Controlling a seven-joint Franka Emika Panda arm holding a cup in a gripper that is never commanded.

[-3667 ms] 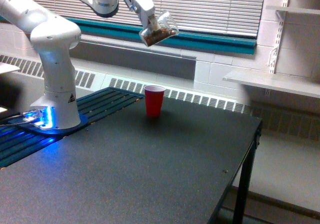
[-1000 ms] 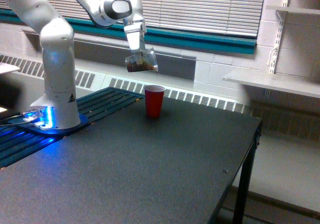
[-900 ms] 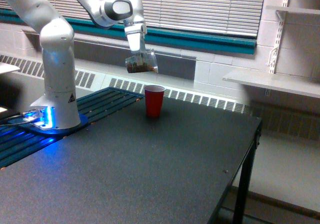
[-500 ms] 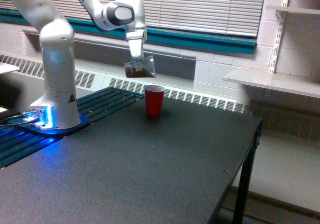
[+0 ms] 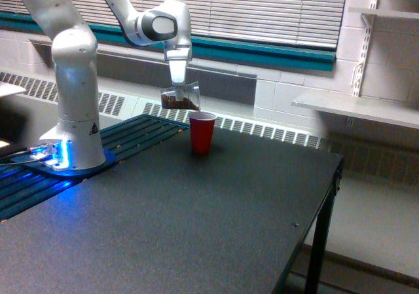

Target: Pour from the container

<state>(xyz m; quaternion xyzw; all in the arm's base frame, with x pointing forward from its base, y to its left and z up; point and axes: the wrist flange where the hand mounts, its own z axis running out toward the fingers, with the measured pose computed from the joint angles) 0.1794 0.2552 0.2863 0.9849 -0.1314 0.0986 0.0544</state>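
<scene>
Container (image 5: 179, 98) — clamped in the gripper (image 5: 177, 84) — has dropped beside the red cup (image 5: 202, 132) (brown bits unspilled), so pouring looks close.

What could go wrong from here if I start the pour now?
The container, gripped by the pincer, hangs toward the exterior view's left of the red cup, not clearly over its mouth, so the brown bits could land on the table. The red cup stands free and looks light; a low swing could knock it over.
</scene>
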